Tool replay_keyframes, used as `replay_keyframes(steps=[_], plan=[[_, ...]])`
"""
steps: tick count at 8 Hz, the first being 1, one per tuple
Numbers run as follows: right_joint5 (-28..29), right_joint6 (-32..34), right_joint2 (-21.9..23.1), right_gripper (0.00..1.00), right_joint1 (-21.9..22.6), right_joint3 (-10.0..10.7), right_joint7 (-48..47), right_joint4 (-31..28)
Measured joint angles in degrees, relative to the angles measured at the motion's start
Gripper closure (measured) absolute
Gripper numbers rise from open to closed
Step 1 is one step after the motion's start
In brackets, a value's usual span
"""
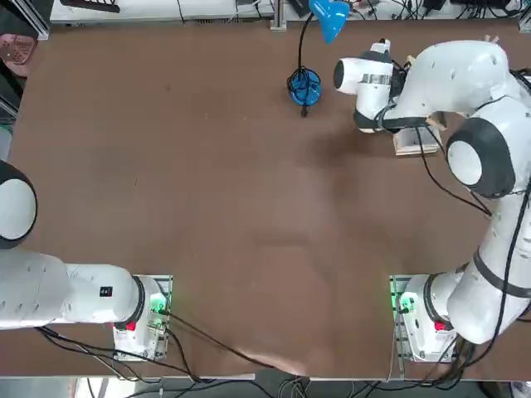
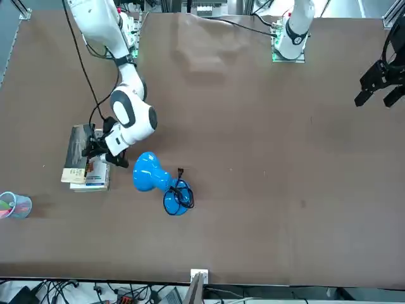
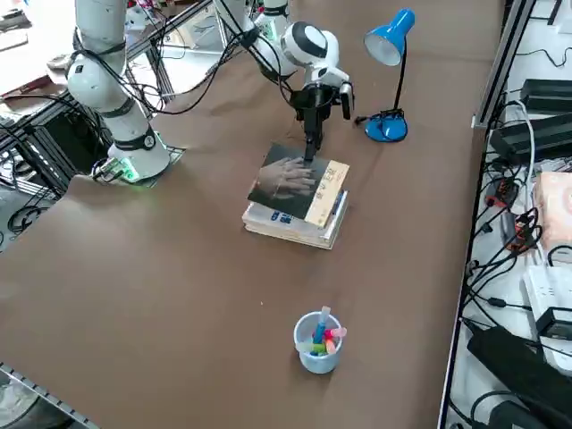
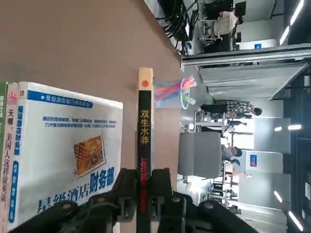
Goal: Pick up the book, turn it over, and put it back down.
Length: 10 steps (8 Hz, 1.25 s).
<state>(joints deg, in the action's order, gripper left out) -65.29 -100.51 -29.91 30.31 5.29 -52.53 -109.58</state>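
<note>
The book (image 3: pixel 295 183) is thin, and its dark grey cover with a pale picture faces up. It sits above a thicker white book (image 3: pixel 299 228) with blue print. My right gripper (image 3: pixel 310 147) is shut on the thin book's far edge. In the right wrist view the book (image 4: pixel 144 141) shows edge-on, its black spine with yellow characters clamped between my fingers (image 4: pixel 129 194), apart from the white book's cover (image 4: pixel 68 160). From the front, the gripper (image 2: pixel 96 149) holds the book (image 2: pixel 79 149) over the stack. From above, my arm hides the book and only the stack's edge (image 1: pixel 413 143) shows.
A blue desk lamp (image 3: pixel 391 54) stands just beyond the books, its base (image 1: pixel 304 86) and cord close to my wrist. A pale blue cup of coloured pens (image 3: pixel 319 344) stands on the table nearer the edge.
</note>
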Motion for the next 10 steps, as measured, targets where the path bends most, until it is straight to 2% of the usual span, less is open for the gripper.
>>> replay_keyframes(steps=[5,10], plan=[[-1.9,-0.7,-2.7,0.89,0.8,0.0,-3.2,0.0],[-2.0,-0.7,-3.4,0.89,1.8,0.0,-6.0,-1.3]])
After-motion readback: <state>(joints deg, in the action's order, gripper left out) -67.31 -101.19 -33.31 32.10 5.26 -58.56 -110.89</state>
